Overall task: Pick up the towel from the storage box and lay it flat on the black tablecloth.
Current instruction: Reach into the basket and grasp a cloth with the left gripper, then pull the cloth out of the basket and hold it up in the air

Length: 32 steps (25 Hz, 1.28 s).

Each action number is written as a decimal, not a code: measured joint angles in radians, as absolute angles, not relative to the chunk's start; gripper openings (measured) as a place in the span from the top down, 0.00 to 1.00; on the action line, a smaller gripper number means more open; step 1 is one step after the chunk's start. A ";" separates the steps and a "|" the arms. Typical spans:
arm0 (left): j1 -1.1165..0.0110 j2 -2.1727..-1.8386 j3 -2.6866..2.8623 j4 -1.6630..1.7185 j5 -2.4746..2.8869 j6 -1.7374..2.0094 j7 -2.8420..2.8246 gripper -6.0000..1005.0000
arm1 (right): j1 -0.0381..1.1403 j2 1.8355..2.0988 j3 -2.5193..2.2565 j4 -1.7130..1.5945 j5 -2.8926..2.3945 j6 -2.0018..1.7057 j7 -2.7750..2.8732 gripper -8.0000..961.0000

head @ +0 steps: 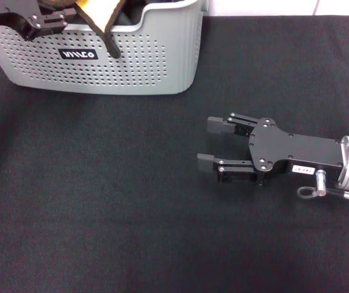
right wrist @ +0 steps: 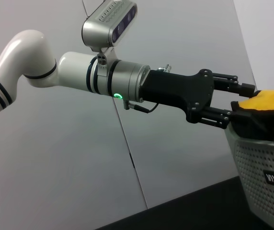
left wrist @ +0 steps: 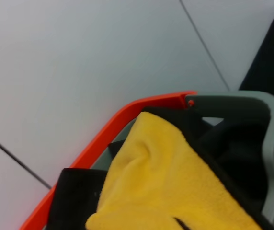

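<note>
Your left gripper [right wrist: 245,103] reached over the rim of the storage box [head: 132,67], and the towel [left wrist: 165,187] was bunched up inside the box, right at that gripper's tips. I could not tell whether its fingers were pinching the cloth or just near it. The box was light grey with many small holes in its sides. A black label [head: 79,54] on its front had white letters, but I could not read them for sure. The towel looked bright yellow and fluffy, with a thin black edge, and one fold hung over the rim. Your right gripper [head: 214,144] lay low over the black tablecloth [head: 101,201], well away from the box, with its two fingers spread apart and nothing between them.
</note>
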<state>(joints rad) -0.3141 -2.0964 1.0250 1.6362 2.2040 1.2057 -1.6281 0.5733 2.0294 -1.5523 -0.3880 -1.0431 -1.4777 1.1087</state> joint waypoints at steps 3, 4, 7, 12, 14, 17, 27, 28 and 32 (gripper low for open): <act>-0.312 -2.096 1.031 1.634 2.216 1.184 -1.626 0.32 | 0.574 2.029 -1.552 -0.388 -1.043 -1.477 1.107 0.14; -0.313 -2.096 1.033 1.630 2.223 1.179 -1.625 0.32 | 0.574 2.029 -1.552 -0.388 -1.043 -1.477 1.107 0.14; -0.318 -2.097 1.041 1.619 2.236 1.161 -1.624 0.32 | 0.571 2.029 -1.551 -0.388 -1.043 -1.476 1.106 0.14; -0.314 -2.095 1.097 1.596 2.248 1.087 -1.621 0.32 | 0.564 2.029 -1.550 -0.388 -1.043 -1.476 1.105 0.14; -0.313 -2.095 1.113 1.591 2.259 1.075 -1.619 0.34 | 0.564 2.029 -1.550 -0.387 -1.043 -1.476 1.104 0.14; -0.312 -2.095 1.125 1.592 2.256 1.075 -1.619 0.39 | 0.562 2.029 -1.551 -0.380 -1.043 -1.477 1.104 0.14; -0.293 -2.095 1.118 1.616 2.170 1.082 -1.625 0.65 | 0.560 2.029 -1.549 -0.366 -1.043 -1.482 1.104 0.14; -0.290 -2.095 1.116 1.619 2.156 1.082 -1.625 0.70 | 0.560 2.029 -1.549 -0.366 -1.043 -1.482 1.103 0.14; -0.268 -2.094 1.092 1.645 2.053 1.082 -1.623 0.85 | 0.558 2.029 -1.549 -0.365 -1.039 -1.484 1.091 0.14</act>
<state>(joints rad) -0.2675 -2.0943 1.0924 1.6447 2.0530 1.0823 -1.6233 0.5577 2.0295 -1.5493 -0.3652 -1.0394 -1.4838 1.0914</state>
